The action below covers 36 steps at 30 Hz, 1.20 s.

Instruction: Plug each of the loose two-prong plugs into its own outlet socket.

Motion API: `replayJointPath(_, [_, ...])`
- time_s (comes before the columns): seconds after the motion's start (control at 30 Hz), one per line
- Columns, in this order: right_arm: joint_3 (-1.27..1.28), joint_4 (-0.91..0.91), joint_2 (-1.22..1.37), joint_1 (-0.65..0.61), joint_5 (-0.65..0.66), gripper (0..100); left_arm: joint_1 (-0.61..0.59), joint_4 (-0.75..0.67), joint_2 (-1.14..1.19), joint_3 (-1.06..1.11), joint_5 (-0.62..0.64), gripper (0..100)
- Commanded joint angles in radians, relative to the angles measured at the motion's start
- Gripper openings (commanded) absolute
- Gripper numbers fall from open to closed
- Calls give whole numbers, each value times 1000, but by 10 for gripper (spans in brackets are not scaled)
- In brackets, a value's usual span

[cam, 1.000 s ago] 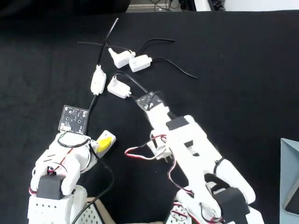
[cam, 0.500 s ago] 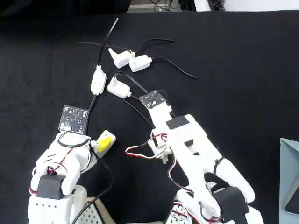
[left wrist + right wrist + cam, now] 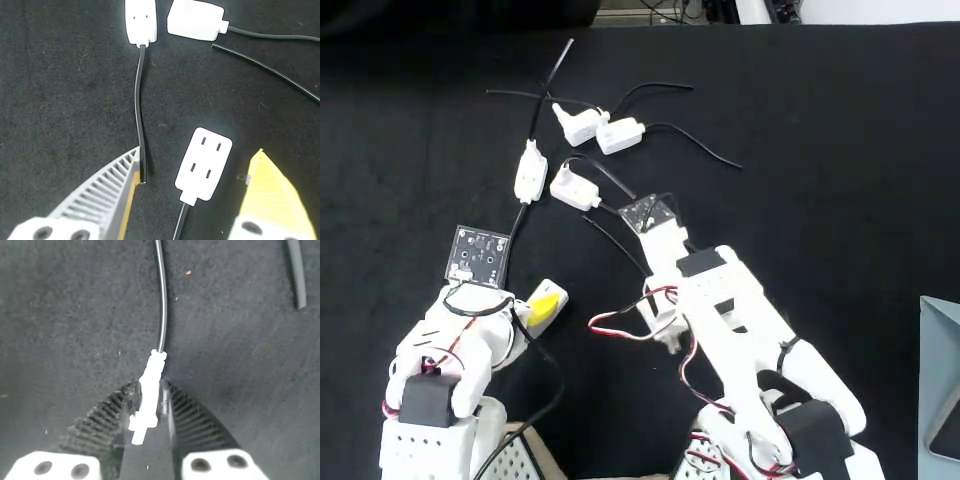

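My right gripper (image 3: 148, 386) is shut on a small white two-prong plug (image 3: 146, 402), whose black cord (image 3: 162, 295) runs away over the black cloth. In the high view that arm (image 3: 720, 310) sits mid-table, its wrist over the plug. My left gripper (image 3: 199, 151) stands open, grey finger (image 3: 107, 192) and yellow finger (image 3: 267, 192) either side of a white double outlet (image 3: 204, 165) on the cloth. Farther off lie a second white outlet (image 3: 141, 20) on a black cord and a third white outlet (image 3: 196, 20). Two more white outlets (image 3: 620, 135) (image 3: 575, 123) lie at the back.
Loose black cords (image 3: 695, 145) spread over the back of the black table (image 3: 840, 150). A grey box corner (image 3: 942, 380) stands at the right edge. The left arm (image 3: 450, 350) sits near the front left corner.
The right arm has shifted slightly to the right with the plug, and the loose end of a black cord now shows beside its wrist. The left arm has not moved.
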Motion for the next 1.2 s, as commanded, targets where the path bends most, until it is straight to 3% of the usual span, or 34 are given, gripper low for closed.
replayJointPath(0.0, [-36,51,2,5,-9,97,-5,-17,-8,-7,5,332])
replayJointPath(0.87, [-59,55,142,-29,-64,88,-5,-17,-8,-7,5,332])
replayJointPath(1.0, [-90,57,136,-29,-58,11,-5,-17,-8,-7,5,332])
replayJointPath(1.17, [-157,189,24,-29,-57,11,-5,-15,-8,-7,5,332])
